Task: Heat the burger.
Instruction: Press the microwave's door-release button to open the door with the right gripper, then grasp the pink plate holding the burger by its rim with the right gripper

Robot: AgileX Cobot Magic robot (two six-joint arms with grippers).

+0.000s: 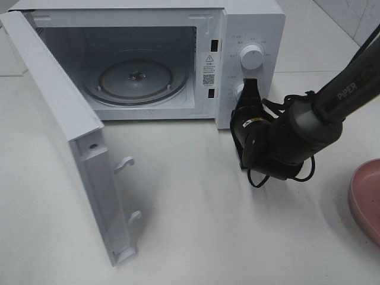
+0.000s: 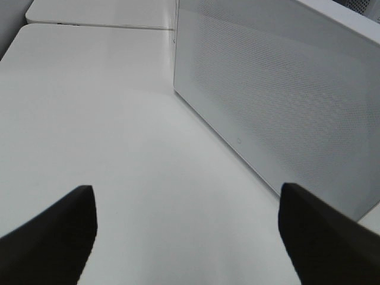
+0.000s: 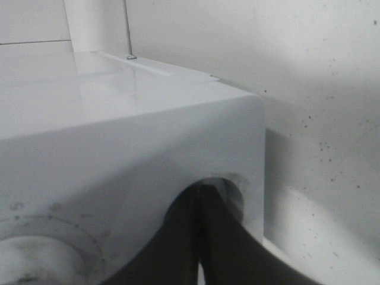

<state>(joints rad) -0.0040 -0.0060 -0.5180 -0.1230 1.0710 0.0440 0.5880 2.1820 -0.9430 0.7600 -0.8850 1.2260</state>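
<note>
The burger is out of view in all three frames. The white microwave (image 1: 249, 24) stands at the back with its door (image 1: 65, 113) swung wide open to the left. Its glass turntable (image 1: 138, 78) is bare. My right gripper (image 1: 249, 86) is shut, its tips against the control panel at the lower knob (image 1: 238, 91), below the upper knob (image 1: 252, 57). In the right wrist view the shut fingers (image 3: 199, 237) press together in front of the microwave's front corner. My left gripper (image 2: 187, 249) is open with nothing in it, well above the table beside the perforated outer face of the door (image 2: 279, 101).
A pink plate (image 1: 366, 199) lies at the right edge of the white table (image 1: 202, 214). The open door juts toward the front left, with its latch hooks (image 1: 124, 163) sticking out. The right arm (image 1: 332, 104) reaches in from the right.
</note>
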